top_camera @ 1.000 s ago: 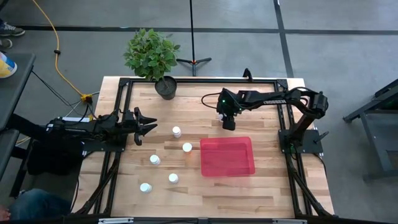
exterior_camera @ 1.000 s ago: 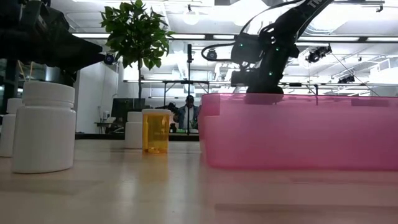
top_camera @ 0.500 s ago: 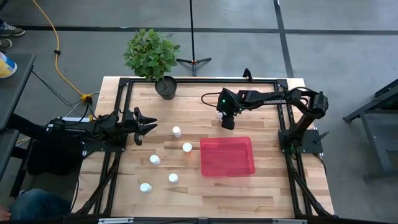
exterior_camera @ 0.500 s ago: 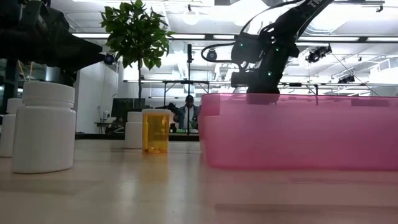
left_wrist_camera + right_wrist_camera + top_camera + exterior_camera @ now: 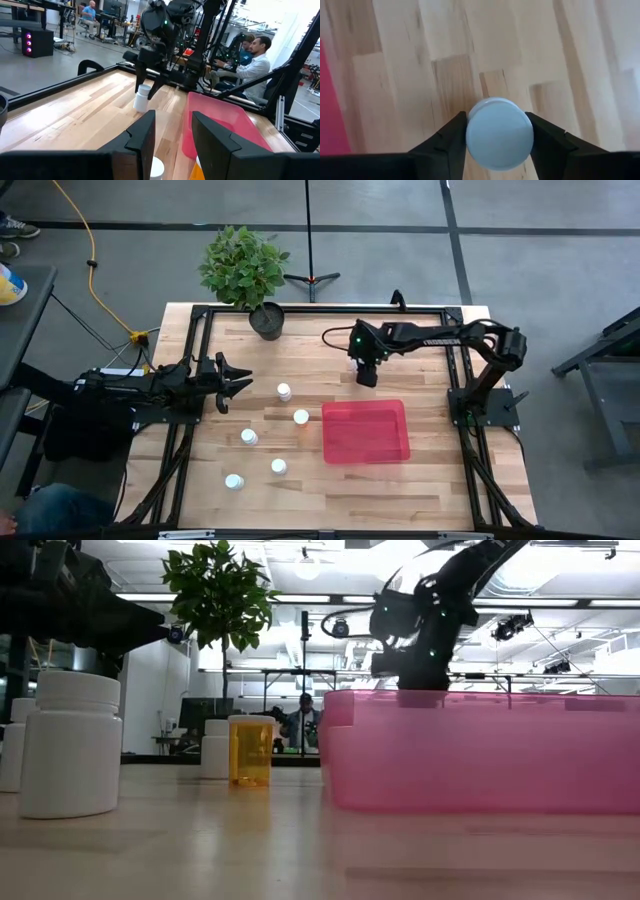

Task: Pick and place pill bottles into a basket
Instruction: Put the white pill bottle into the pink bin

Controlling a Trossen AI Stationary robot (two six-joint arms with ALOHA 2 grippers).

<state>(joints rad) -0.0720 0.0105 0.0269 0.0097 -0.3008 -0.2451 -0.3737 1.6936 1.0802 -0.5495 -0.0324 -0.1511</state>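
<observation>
Pill bottles: small white cylinders with white caps, except one translucent orange. Five stood loose on the wooden bench (image 5: 420, 340), left of the basket: one (image 5: 285, 391) nearest the left claw, one (image 5: 301, 417) just beside the basket's left edge, one (image 5: 248, 437) farther left, one (image 5: 279, 466) nearer the front, one (image 5: 233, 481) front-left. Low view showed the translucent orange one (image 5: 250, 750) standing between the white bottles and the basket.

Basket (image 5: 366, 431): shallow translucent red tray, right of centre on the bench, no bottles visible in it.

Right claw (image 5: 367, 373) was beyond the basket's far edge, pointing down. Its fingers (image 5: 451, 140) pinched a sixth pill bottle (image 5: 499, 133) from both sides, pads against the cap edge. In the left wrist view that bottle (image 5: 142, 98) sat between the right claw's fingers, tilted; couldn't tell whether its base touched the wood.

Left claw (image 5: 238, 381) hung at the bench's left side, spread open, holding nothing, apart from the nearest bottle.

Potted plant (image 5: 245, 270) at the far-left corner. People (image 5: 252, 55) seated in the room behind.
</observation>
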